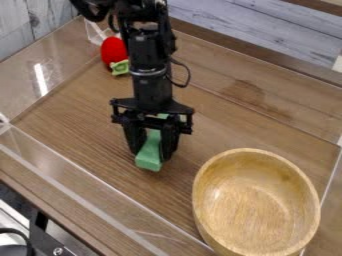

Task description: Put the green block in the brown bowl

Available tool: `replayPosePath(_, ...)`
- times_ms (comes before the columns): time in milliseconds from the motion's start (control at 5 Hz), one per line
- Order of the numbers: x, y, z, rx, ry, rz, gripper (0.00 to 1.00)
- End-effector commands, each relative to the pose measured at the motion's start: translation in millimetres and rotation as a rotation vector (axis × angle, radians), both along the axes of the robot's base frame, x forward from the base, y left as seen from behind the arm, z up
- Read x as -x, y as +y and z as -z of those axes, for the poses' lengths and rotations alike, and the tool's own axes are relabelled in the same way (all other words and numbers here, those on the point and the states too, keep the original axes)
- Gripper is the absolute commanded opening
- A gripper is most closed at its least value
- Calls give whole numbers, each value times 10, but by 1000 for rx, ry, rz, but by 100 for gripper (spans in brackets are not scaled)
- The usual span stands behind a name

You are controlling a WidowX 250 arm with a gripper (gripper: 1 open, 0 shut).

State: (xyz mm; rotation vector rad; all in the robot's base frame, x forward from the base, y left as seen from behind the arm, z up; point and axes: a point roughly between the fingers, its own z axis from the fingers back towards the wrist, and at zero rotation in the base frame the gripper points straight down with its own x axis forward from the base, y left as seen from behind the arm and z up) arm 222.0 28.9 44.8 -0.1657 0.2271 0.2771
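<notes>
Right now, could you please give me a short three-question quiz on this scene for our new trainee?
1. True or false: the green block already lies inside the brown bowl.
2. What stands on either side of the green block? A) the gripper fingers B) the bowl's rim C) nothing
3. Fill in: the small red object sits on the ____ side of the arm from the bowl.

Key
1. False: it is on the table, outside the bowl.
2. A
3. Far: it is at the back, the bowl at the front right.
</notes>
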Motion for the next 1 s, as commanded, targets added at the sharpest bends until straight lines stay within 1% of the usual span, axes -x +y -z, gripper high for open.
replayPosePath(0, -80, 203, -246, -19, -71, -33, 0)
replayPosePath(200, -117, 233, -229, -12, -75, 5, 0)
replayPosePath(400, -136, 204, -175, -11, -62, 46, 0)
replayPosePath(600, -233, 126, -321, -12, -74, 32, 0)
replayPosePath(800, -228, -205, -429, -6, -86, 91, 0)
